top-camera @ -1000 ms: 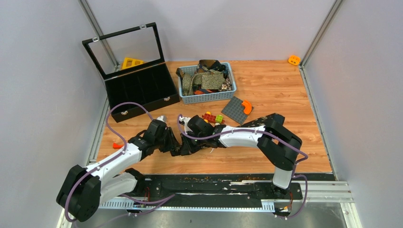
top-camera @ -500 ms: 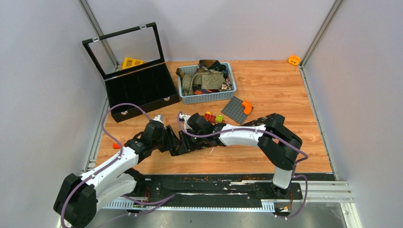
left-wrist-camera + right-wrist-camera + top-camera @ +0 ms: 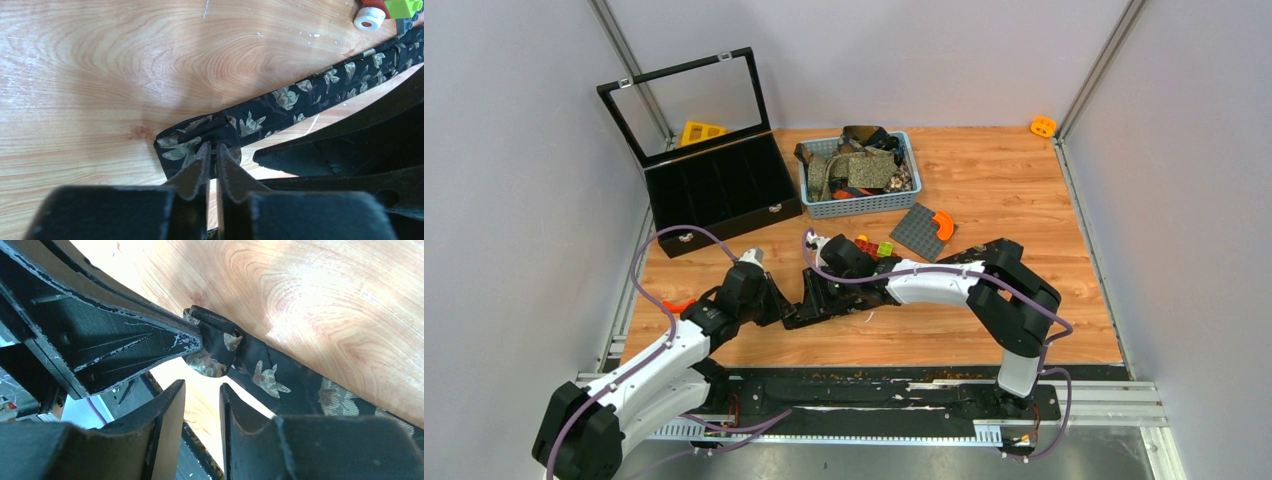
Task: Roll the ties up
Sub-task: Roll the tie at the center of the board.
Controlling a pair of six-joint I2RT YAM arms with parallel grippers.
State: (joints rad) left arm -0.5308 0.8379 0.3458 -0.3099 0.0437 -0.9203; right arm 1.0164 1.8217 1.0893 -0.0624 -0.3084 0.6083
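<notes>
A black tie with a pale leaf print (image 3: pixel 285 102) lies on the wooden table, its near end folded over. My left gripper (image 3: pixel 212 148) is shut on that folded end. In the top view the left gripper (image 3: pixel 769 298) and right gripper (image 3: pixel 816 297) meet over the tie (image 3: pixel 861 299). My right gripper (image 3: pixel 202 387) is open and empty, its fingers just short of the folded end of the tie (image 3: pixel 260 372). A left finger (image 3: pixel 125 340) touches that end. More ties (image 3: pixel 856 165) are piled in the basket.
A grey-blue basket (image 3: pixel 864 206) stands at the back middle. A black box (image 3: pixel 719 190) with its glass lid up is at the back left. A grey studded plate (image 3: pixel 919 232) and toy bricks (image 3: pixel 871 247) lie behind the right gripper. An orange piece (image 3: pixel 1043 126) sits at the far right corner.
</notes>
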